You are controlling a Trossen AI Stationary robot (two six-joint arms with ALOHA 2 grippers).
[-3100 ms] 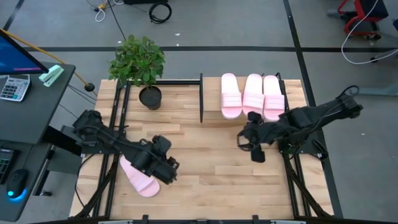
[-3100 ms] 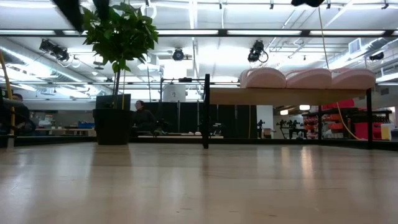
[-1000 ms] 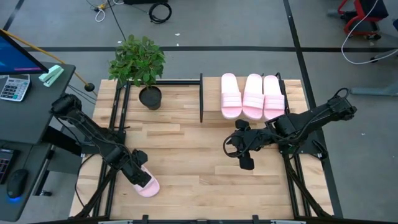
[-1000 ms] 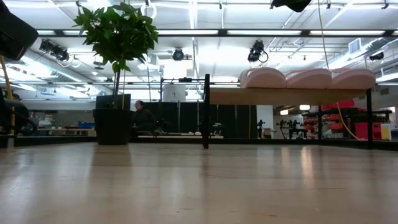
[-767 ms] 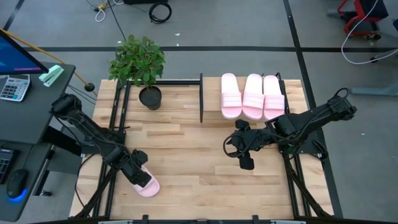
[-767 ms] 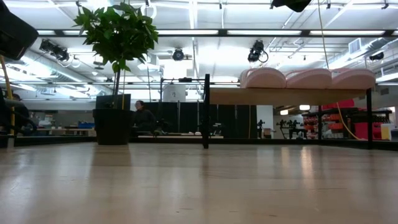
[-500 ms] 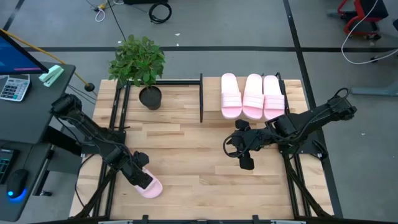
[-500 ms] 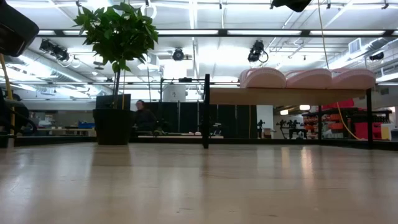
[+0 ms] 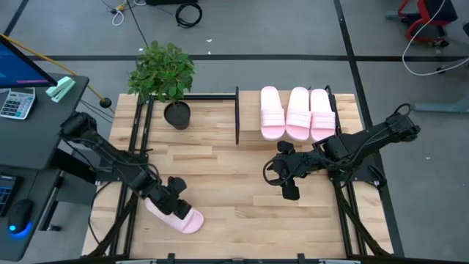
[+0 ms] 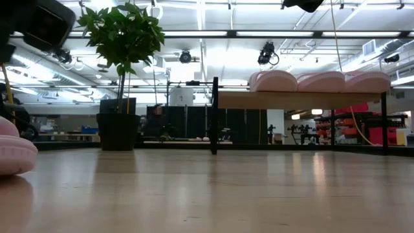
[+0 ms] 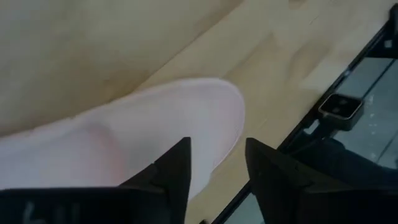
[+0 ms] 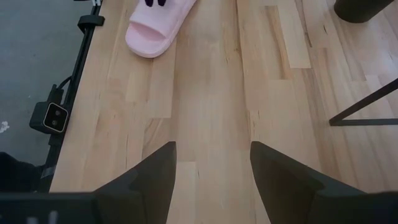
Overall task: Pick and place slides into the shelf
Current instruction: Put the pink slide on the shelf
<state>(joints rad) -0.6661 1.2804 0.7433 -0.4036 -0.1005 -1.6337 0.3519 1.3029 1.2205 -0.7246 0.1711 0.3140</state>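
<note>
Now the left gripper has slid the last pink sandal farther onto the table, fingers closing around it. Three sandals sit on the shelf. The right gripper waits open, well apart.

left hand low at table's near-left, right hand open, hovering mid-table

Past my right end effector, fingers spread over bare surface, I see one pink slide at eleven o'clock and black shelf frame at three.
</note>
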